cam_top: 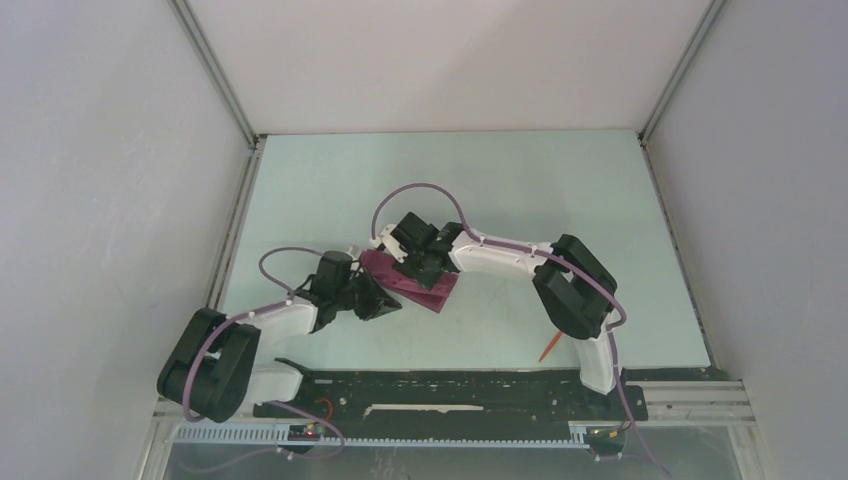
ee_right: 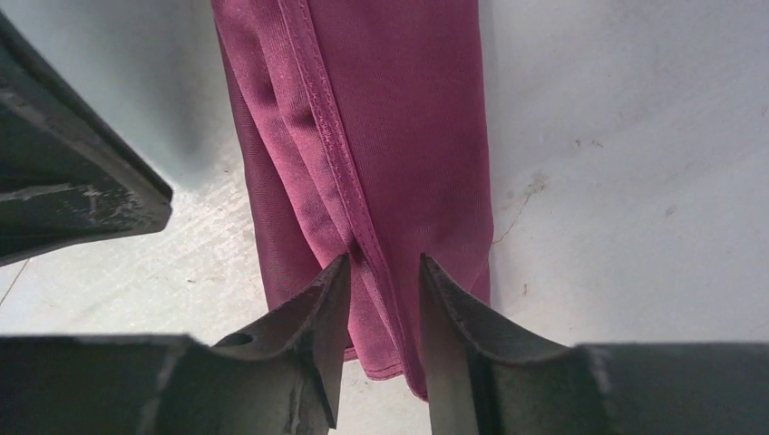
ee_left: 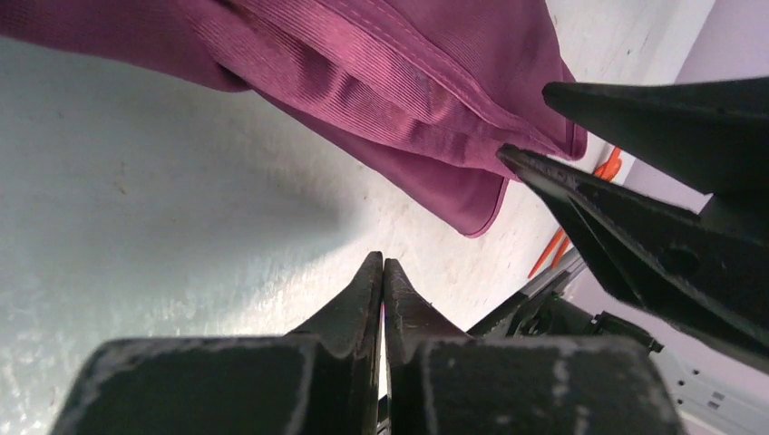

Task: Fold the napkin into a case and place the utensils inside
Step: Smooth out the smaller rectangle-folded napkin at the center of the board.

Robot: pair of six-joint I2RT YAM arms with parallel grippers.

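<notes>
The napkin [cam_top: 430, 293] is being shown already folded down into a narrow, layered strip, lying flat on the table [cam_top: 520, 180] between the two arms. The folding is therefore being judged largely done, though whether a usable pocket has been formed cannot be told. The right gripper [ee_right: 384, 276] is being held low over the near end of the napkin with its jaws partly apart, straddling the stitched hem; as far as can be seen, the cloth is not being pinched between them. The left gripper [ee_left: 383, 272] is being held just beside the napkin's edge, its tips pressed together on nothing. The utensils [cam_top: 548, 346] are being left on the table near the base of the right arm [cam_top: 598, 365], well apart from the napkin and untouched by either gripper. Picking them up and sliding them inside is being judged as work not yet begun.
</notes>
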